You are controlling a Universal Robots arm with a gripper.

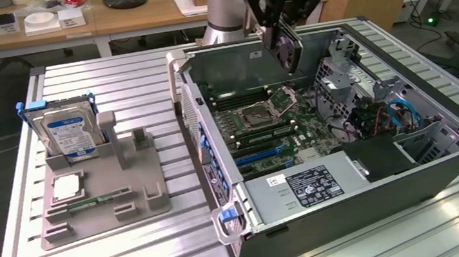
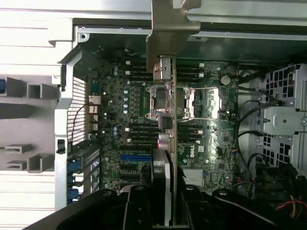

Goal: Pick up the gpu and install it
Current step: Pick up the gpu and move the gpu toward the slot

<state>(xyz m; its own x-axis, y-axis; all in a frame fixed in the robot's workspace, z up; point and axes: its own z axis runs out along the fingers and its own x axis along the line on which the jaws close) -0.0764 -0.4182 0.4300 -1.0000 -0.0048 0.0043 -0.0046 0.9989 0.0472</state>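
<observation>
- 1 gpu (image 1: 292,47) is held on edge between the fingers (image 2: 138,211), which are closed narrowly on its 2 flat faces. It hangs above the open computer case (image 1: 435,111), over the far part of the motherboard (image 1: 272,123), and is not seated.
- Judged from its thin, flat build, the card is expected to be light and stiff but fragile. A grip across the flat faces away from the connector edge, as seen here, is reckoned the soundest hold.
- Skew is judged the main risk, since a thin card pivots readily between 2 pads.
- In the exterior view, the card's height above the board is shown, along with the hard drive (image 1: 69,130) standing in the grey fixture (image 1: 107,194) on the desk (image 1: 140,255).
- In the wrist view, the card is seen edge-on, with its metal bracket (image 2: 168,28) toward a case wall. Its line crosses the CPU socket (image 2: 189,108) rather than the blue slot (image 2: 134,157).
</observation>
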